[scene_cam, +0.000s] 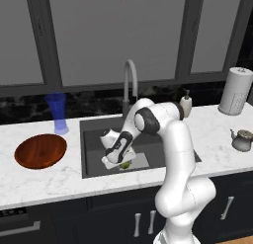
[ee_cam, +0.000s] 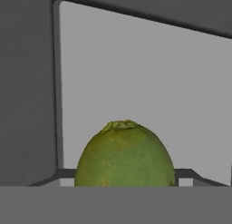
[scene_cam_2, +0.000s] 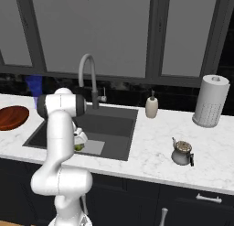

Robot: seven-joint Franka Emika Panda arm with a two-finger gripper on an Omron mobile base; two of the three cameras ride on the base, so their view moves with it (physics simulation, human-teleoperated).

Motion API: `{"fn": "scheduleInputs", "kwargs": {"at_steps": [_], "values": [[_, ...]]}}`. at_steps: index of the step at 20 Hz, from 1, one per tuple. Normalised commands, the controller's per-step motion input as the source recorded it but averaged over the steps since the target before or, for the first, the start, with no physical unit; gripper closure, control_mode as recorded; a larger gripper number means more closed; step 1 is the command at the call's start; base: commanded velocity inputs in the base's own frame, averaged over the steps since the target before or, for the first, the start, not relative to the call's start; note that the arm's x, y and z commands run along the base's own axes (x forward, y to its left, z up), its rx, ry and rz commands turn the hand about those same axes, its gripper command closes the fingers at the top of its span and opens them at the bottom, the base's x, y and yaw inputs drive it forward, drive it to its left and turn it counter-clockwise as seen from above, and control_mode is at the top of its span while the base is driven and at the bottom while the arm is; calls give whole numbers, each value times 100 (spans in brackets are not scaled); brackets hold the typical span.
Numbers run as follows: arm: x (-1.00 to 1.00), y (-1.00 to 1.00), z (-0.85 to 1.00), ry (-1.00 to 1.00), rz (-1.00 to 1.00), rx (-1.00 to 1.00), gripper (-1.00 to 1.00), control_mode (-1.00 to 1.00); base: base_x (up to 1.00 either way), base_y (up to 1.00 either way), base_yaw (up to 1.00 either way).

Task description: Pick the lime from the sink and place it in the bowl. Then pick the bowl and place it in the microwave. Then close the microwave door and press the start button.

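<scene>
You've got the arm bent down into the sink, with the gripper low over the pale panel on the basin floor. The lime sits right under the hand, a speck of yellow-green peeking out beneath the white wrist; from the right base view you catch the same lime just below the hand, on the near part of the basin. Look along the hand and the lime bulks large at the bottom centre, stem end up, resting on the light grey floor with the dark sink wall rising on the left. The fingertips are hidden in that view and the wrist covers them from the base cameras, so you can't tell whether the jaws are spread or gripping the fruit. The bowl waits on the marble counter left of the sink, well apart from the lime, with the blue vase just behind it.
</scene>
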Motion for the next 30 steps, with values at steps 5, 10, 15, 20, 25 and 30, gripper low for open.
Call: {"fn": "scheduleInputs", "kwargs": {"at_steps": [5, 10, 15, 20, 25, 30], "values": [[-20, 0, 73, -5, 1, 0, 100, -100, 0, 0, 0], [-61, 7, 100, -10, 7, 0, 100, -100, 0, 0, 0], [-65, 20, 100, -4, 8, 0, 100, -100, 0, 0, 0], [-57, 16, 100, -3, 7, 2, 100, -100, 0, 0, 0], [-46, 26, 100, 0, 7, 6, 100, -100, 0, 0, 0], [-42, 42, 100, 1, 8, 7, 100, -100, 0, 0, 0]]}}
